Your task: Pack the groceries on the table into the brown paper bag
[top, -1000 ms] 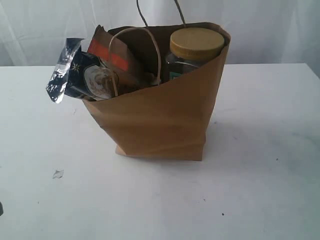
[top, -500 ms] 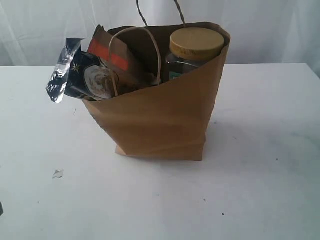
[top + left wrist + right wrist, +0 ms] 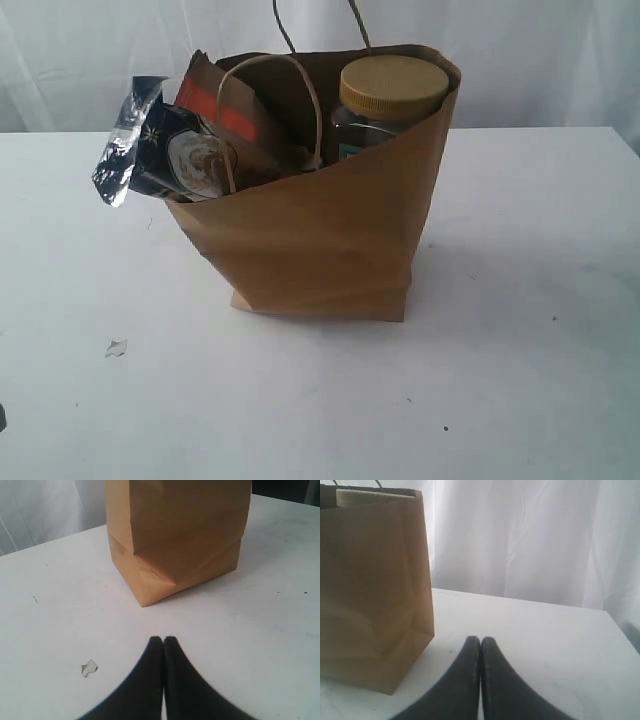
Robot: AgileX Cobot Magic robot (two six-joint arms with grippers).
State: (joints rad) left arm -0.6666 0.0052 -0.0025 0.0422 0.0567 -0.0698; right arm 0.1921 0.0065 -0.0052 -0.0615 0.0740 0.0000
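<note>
Noted brown paper bag (image 3: 330,240) upright at centre frame on tabletop (image 3: 520,350), with tan-lidded clear jar (image 3: 392,90) inside at upper right. Brown pouch (image 3: 225,105) and long dark packet (image 3: 165,150) overhanging at upper left. Found left fingers (image 3: 155,655) and right fingers (image 3: 472,652) clenched on nothing. Advise nudging packet inward without tipping bag. No legible writing.

Softly lit white draped curtain (image 3: 520,60)
</note>
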